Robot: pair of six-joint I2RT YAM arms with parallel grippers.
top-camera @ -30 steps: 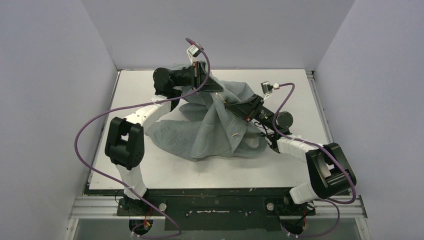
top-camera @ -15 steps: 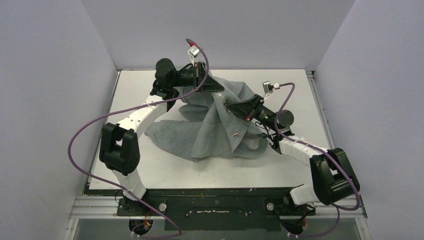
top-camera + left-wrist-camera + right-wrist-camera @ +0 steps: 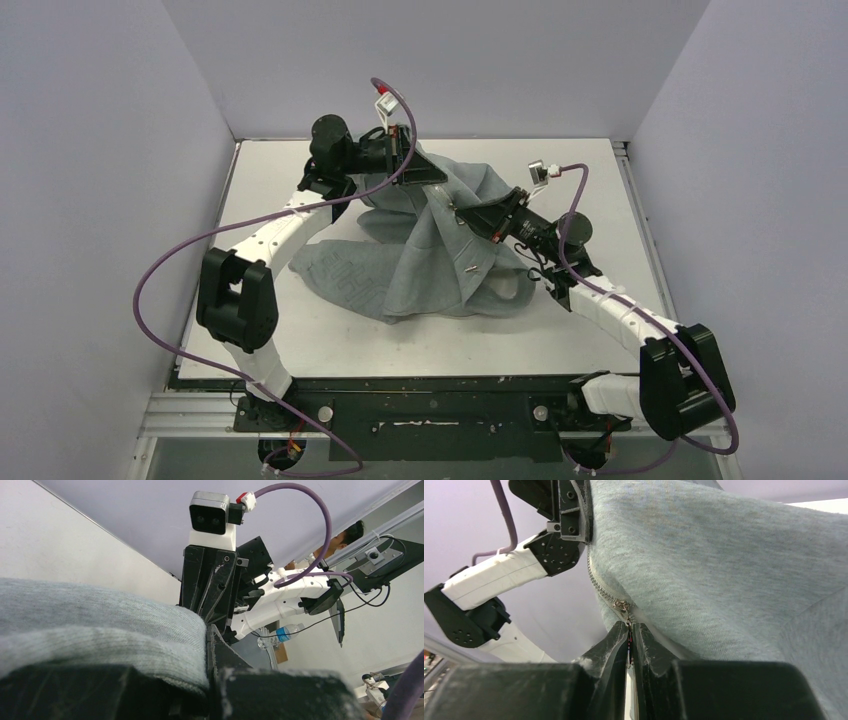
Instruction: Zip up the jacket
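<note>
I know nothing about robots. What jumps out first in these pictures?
A large light-grey soft sweatshirt jacket hangs tent-like over the white table, lifted at its far end by the left gripper. Just right of it, the right gripper pinches the small metal zipper pull.

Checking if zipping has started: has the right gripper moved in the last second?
No. The right gripper stays at the same spot over the table, pinching the jacket at its zipper.
</note>
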